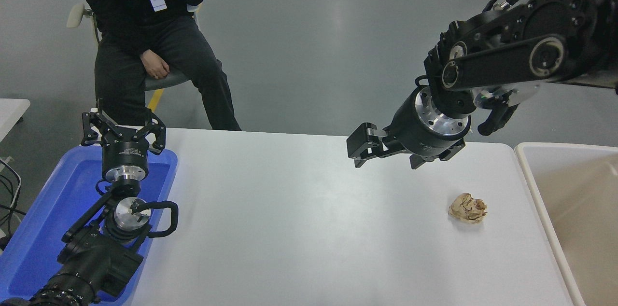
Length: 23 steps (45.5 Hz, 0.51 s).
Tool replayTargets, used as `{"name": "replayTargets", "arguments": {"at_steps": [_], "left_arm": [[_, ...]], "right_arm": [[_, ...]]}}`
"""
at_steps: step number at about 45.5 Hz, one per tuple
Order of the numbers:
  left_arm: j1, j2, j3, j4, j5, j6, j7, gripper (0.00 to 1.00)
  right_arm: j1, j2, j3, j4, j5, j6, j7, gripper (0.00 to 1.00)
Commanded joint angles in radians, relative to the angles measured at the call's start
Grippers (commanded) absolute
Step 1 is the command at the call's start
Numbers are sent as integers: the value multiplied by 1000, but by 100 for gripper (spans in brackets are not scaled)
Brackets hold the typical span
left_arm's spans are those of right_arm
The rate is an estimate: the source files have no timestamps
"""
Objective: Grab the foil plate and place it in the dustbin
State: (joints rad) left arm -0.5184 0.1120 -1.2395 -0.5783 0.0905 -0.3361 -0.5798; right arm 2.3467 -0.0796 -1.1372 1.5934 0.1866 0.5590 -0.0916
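Observation:
The foil plate is out of view. The dustbin is a large beige bin at the table's right end, and the part of its inside that shows holds nothing. My right gripper hangs over the table's far edge, left of the bin and up-left of a crumpled brown paper ball; it points nearly straight down and I see nothing held in it. My left gripper is parked at the lower left over the blue tray, open.
The crumpled brown paper ball lies on the white table near the bin. A blue tray sits under my left arm. A person sits on a chair beyond the table's far left side.

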Motion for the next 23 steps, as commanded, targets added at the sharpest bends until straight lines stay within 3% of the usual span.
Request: {"name": "replayTargets", "arguments": {"at_steps": [1,13,23], "left_arm": [[0,0,0,0,0,0,0,99],[0,0,0,0,0,0,0,99],[0,0,0,0,0,0,0,99]], "right_arm": [[11,-15,-45,-6,-27,104,-8,100],[25,-17,-55,-4,-4,179,-3,100],[22,-11,-53,-9,2,154,3,100]]}}
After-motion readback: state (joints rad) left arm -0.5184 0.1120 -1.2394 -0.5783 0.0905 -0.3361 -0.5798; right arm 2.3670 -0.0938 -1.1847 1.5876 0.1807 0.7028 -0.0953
